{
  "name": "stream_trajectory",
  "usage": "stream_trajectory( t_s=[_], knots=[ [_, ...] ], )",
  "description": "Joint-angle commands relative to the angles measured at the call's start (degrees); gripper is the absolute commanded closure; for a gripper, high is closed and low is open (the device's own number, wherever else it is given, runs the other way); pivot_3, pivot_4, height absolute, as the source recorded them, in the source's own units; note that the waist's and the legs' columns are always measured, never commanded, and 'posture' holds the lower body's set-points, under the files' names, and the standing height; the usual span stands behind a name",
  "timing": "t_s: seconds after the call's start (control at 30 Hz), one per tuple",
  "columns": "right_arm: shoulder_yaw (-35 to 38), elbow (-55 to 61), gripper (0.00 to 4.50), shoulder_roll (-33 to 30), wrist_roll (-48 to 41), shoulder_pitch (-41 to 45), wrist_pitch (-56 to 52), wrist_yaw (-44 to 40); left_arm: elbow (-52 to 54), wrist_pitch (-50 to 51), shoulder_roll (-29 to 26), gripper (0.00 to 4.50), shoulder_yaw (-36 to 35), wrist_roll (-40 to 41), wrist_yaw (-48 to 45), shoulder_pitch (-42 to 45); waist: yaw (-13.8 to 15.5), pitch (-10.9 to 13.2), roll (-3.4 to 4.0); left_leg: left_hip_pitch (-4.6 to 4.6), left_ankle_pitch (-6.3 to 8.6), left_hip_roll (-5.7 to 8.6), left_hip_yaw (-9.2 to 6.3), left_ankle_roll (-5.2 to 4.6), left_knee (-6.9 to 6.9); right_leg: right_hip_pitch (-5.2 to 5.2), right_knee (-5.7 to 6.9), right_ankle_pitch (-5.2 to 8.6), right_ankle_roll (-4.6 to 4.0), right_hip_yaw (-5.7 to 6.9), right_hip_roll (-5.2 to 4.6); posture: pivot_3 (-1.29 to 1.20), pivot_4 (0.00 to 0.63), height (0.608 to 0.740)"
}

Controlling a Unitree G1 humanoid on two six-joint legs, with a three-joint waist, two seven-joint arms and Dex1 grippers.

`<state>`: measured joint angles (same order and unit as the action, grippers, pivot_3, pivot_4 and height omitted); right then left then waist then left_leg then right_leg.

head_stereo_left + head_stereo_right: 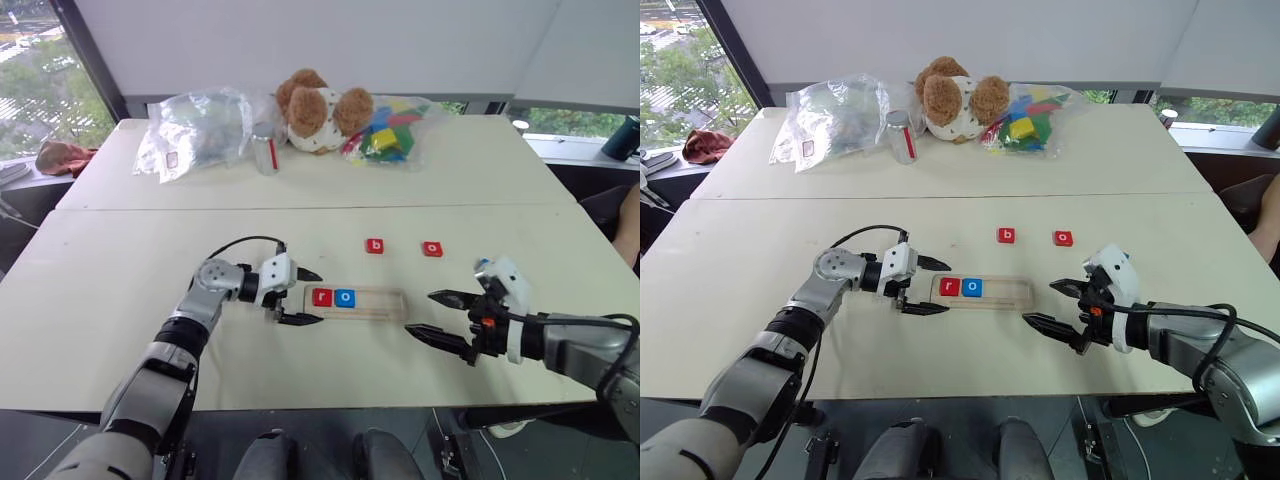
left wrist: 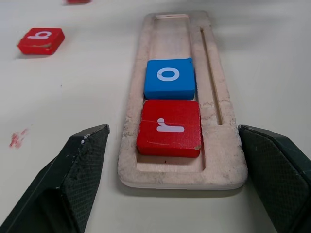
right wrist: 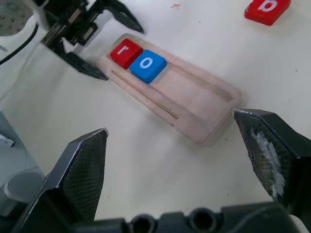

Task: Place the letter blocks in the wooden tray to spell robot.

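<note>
left gripper [image 1: 302, 297] — wooden tray [image 1: 385, 304] just beside

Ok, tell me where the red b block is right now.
The red b block lies flat on the table, beyond the wooden tray and just left of the red o block, outside the tray.

Your left gripper [image 1: 303, 297] points toward your right, angled slightly downward, with its two black fingers spread wide and holding nothing. Your right gripper [image 1: 440, 318] points forward and to your left, fingers likewise wide apart and empty.
</note>
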<state>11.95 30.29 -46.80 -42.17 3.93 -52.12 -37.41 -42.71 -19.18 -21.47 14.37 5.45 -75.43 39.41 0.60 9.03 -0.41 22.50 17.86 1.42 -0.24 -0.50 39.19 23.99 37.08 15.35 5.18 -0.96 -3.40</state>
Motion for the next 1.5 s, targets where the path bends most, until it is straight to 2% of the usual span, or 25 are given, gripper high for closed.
stream_trajectory(
  t_s=[0.03,0.17,0.23,0.3,0.43,0.6,0.7,0.87,1.0,1.03,1.07,1.1,1.23,1.27,1.4,1.5],
  knots=[
    [0.37,-1.82,0.00,4.20,1.04,5.08,1.93,4.56,10.75,5.83,-5.14,0.04,-1.07,2.18,-3.55,-4.25,-0.55,0.01,-0.02,-0.02,0.00,-0.01,0.00,0.00,-0.01,0.00,0.02,0.00,0.00,-0.02,0.01,0.00,0.150,0.740],
    [-4.14,-8.20,0.00,10.92,6.90,12.29,2.98,11.72,27.29,17.79,-15.71,0.04,-4.60,7.81,-7.12,-10.93,-1.79,0.03,-0.05,0.00,-0.03,-0.16,-0.01,0.06,-0.11,0.17,0.13,0.00,-0.01,-0.07,0.14,0.00,0.150,0.740],
    [-9.27,-12.95,0.00,14.98,11.67,16.76,4.64,14.59,33.30,29.39,-19.93,0.04,-9.52,13.61,-5.08,-12.93,-1.83,0.04,-0.05,0.01,-0.05,-0.19,-0.02,0.11,-0.16,0.26,0.18,0.01,-0.02,-0.06,0.14,0.00,0.150,0.740],
    [-12.96,-18.81,0.00,19.46,15.53,21.26,5.94,16.89,36.18,38.24,-21.30,0.04,-14.83,17.95,0.15,-12.63,-1.46,0.05,-0.03,0.03,-0.07,-0.19,0.00,0.14,-0.14,0.30,0.23,0.01,-0.02,-0.07,0.12,0.00,0.150,0.740],
    [-16.33,-30.22,0.00,26.23,21.03,28.54,6.71,20.66,41.89,46.91,-24.44,0.04,-20.27,21.10,5.19,-13.74,-1.16,0.05,-0.02,0.08,-0.07,-0.10,-0.01,0.14,-0.05,0.28,0.24,0.00,-0.02,-0.03,0.04,0.00,0.150,0.740],
    [-16.84,-39.01,0.00,29.49,26.36,33.40,7.48,24.55,48.50,50.49,-27.17,0.04,-22.50,22.77,7.46,-16.08,-1.34,0.05,-0.02,0.21,-0.17,0.03,-0.02,0.35,-0.14,0.43,0.21,0.00,-0.02,0.00,-0.08,0.00,0.150,0.740],
    [-16.19,-41.20,0.00,31.28,28.08,35.15,7.20,26.48,51.20,51.63,-26.83,0.04,-23.29,23.82,9.30,-16.79,-1.65,0.05,-0.02,0.46,-0.20,0.05,-0.02,0.40,-0.12,0.61,0.20,0.00,-0.01,0.01,-0.10,0.00,0.150,0.740],
    [-15.20,-44.56,0.00,35.94,28.86,36.83,5.74,28.71,53.71,50.70,-25.31,0.04,-22.12,23.68,11.74,-19.23,-1.97,0.05,-0.02,0.44,-0.24,0.04,-0.01,0.46,-0.13,0.64,0.20,0.00,-0.01,0.01,-0.08,0.00,0.150,0.740],
    [-14.27,-46.91,0.00,37.29,31.36,37.30,4.40,32.15,54.81,50.15,-24.68,0.04,-21.86,23.40,12.75,-20.08,-2.09,0.04,-0.03,0.41,-0.25,0.03,-0.01,0.47,-0.12,0.63,0.22,0.00,-0.01,0.01,-0.07,0.00,0.150,0.740],
    [-14.07,-47.05,0.55,37.44,31.64,37.31,4.15,32.41,54.90,50.10,-24.63,0.00,-21.82,23.37,12.92,-20.08,-2.08,0.04,-0.04,0.39,-0.25,0.03,-0.01,0.47,-0.11,0.62,0.23,0.00,-0.01,0.01,-0.07,0.00,0.150,0.740],
    [-14.19,-46.74,0.74,37.70,31.98,36.96,3.69,32.68,54.89,49.89,-24.56,0.00,-21.78,23.30,13.04,-20.16,-1.91,0.04,-0.03,0.36,-0.25,0.03,-0.01,0.47,-0.11,0.59,0.24,0.00,-0.01,0.01,-0.07,0.00,0.150,0.740],
    [-14.60,-46.29,1.18,37.86,32.39,36.58,3.33,32.81,54.84,49.66,-24.46,0.00,-21.72,23.20,13.20,-20.20,-1.82,0.03,-0.03,0.32,-0.24,0.03,-0.02,0.45,-0.12,0.56,0.25,0.00,-0.01,0.01,-0.08,0.00,0.150,0.740],
    [-15.08,-44.77,3.13,39.13,33.95,35.42,3.18,34.06,54.14,48.14,-24.13,0.00,-20.90,22.34,13.56,-19.88,-1.83,0.03,-0.02,0.29,-0.24,0.03,-0.02,0.45,-0.13,0.55,0.26,0.00,-0.02,0.02,-0.07,0.00,0.150,0.740],
    [-15.08,-44.60,3.33,39.35,34.18,35.36,3.40,34.17,54.03,48.01,-23.92,0.00,-20.58,22.42,13.59,-19.61,-1.84,0.03,-0.02,0.28,-0.25,0.03,-0.02,0.48,-0.15,0.55,0.26,0.00,-0.02,0.02,-0.07,0.00,0.150,0.740],
    [-14.00,-41.43,3.32,38.69,35.67,35.85,5.31,35.13,54.65,47.81,-23.37,0.00,-17.72,22.33,12.48,-18.43,-1.87,0.03,-0.02,0.27,-0.26,0.03,-0.02,0.50,-0.17,0.55,0.27,0.00,-0.02,0.02,-0.07,0.00,0.150,0.740],
    [-10.77,-26.57,3.32,35.05,35.49,31.90,0.20,35.50,56.39,48.88,-23.31,0.00,-14.86,23.18,10.69,-17.06,-1.34,0.04,0.01,0.35,-0.27,0.03,-0.02,0.50,-0.17,0.61,0.26,0.00,-0.02,0.02,-0.07,0.00,0.150,0.740]
  ],
)
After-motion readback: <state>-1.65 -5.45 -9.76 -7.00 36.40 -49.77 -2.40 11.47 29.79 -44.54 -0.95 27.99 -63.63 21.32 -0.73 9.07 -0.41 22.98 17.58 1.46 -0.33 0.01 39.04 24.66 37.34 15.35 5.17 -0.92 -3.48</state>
